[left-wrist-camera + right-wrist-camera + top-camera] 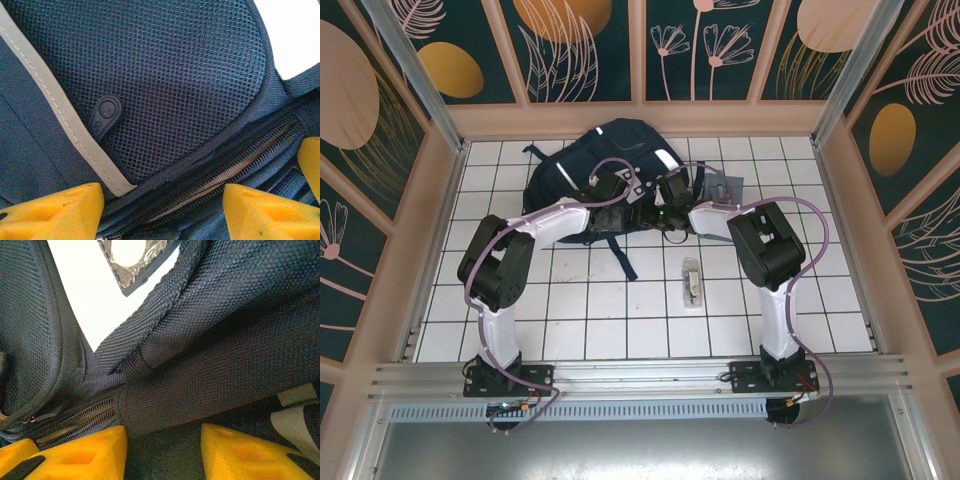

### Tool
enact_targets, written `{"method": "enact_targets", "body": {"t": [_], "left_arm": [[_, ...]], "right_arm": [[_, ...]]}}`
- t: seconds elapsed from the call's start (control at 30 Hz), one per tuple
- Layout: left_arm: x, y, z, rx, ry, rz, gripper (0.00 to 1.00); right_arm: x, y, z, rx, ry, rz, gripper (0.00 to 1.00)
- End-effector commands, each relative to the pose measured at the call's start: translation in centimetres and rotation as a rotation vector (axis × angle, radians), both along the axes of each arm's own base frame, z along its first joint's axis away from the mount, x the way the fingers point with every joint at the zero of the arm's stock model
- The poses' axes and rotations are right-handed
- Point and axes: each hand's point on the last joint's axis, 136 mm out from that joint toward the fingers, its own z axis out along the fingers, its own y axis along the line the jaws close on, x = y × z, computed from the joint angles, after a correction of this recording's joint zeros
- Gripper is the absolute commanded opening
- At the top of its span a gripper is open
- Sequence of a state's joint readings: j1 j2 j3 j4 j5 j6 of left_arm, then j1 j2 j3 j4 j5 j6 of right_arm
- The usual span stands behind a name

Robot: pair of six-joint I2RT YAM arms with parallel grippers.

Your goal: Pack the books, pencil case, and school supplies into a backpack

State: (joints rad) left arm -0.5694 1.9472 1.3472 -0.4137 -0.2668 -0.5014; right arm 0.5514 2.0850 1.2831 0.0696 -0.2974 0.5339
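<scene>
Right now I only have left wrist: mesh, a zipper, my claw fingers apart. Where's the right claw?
Observer: The right claw is on the backpack too, right beside your left claw.
Operator: Gripping anything?
Observer: No. Its fingers stand apart, with the backpack's dark fabric just ahead of them.
Operator: Supplies packet?
Observer: The clear packet lies on the white tiles, between the backpack and the right arm's base, touching neither.
</scene>
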Motion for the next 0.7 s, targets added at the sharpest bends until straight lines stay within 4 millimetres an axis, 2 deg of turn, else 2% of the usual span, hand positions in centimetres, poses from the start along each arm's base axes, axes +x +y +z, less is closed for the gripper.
{"method": "enact_targets", "body": {"t": [0.0,0.2,0.3,0.47,0.67], "left_arm": [[-1.2,3.8,-2.1,0.199,0.064,0.035,0.66],[-2.8,4.4,-3.2,0.201,0.107,0.038,0.6],[-3.6,4.4,-2.9,0.162,0.099,0.049,0.59],[-4.0,4.1,-3.7,0.123,0.111,0.063,0.56],[-5.2,4.1,-5.2,0.127,0.145,0.076,0.62]], "right_arm": [[-1.1,-1.6,-4.2,-0.073,0.095,-0.024,0.43],[-1.1,-1.8,-4.4,-0.085,0.098,-0.027,0.44],[-1.1,-1.8,-4.3,-0.086,0.097,-0.025,0.44],[-1.1,-1.7,-4.1,-0.079,0.097,-0.024,0.44],[-1.1,-1.8,-3.9,-0.082,0.09,-0.025,0.44]]}}
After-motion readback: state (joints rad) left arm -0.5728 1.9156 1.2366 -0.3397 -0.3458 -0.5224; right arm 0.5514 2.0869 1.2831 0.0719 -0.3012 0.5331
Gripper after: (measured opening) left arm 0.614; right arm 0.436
